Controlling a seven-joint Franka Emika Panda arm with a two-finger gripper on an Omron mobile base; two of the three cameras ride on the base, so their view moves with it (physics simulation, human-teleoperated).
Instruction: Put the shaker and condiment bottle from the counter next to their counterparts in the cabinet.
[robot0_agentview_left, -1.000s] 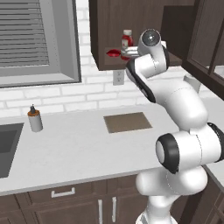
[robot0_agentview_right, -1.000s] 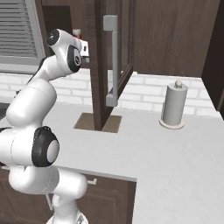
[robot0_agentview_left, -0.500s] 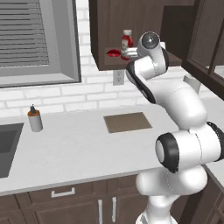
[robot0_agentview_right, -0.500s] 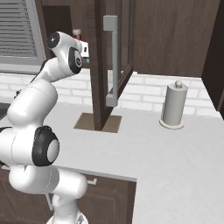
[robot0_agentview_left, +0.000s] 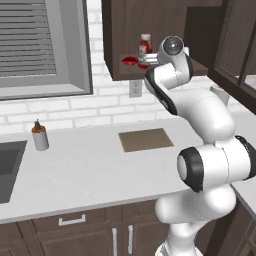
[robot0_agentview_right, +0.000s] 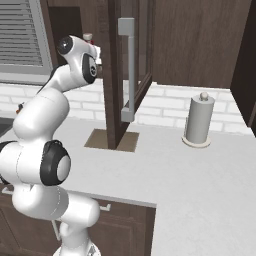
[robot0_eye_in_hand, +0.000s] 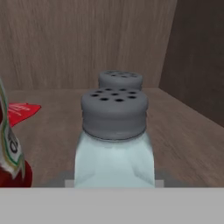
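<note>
Over the last second the arm's hand has dipped only slightly at the cabinet (robot0_agentview_left: 150, 30) shelf in the left base view, staying about as close to the condiment bottle (robot0_agentview_left: 145, 49) standing there.

Shaker (robot0_eye_in_hand: 114, 148) centre foreground on cabinet (robot0_eye_in_hand: 183, 127) shelf, second shaker (robot0_eye_in_hand: 120, 80) directly behind it, bottle (robot0_eye_in_hand: 11, 148) at left edge, flat item (robot0_eye_in_hand: 19, 111) mid-left behind bottle.
</note>
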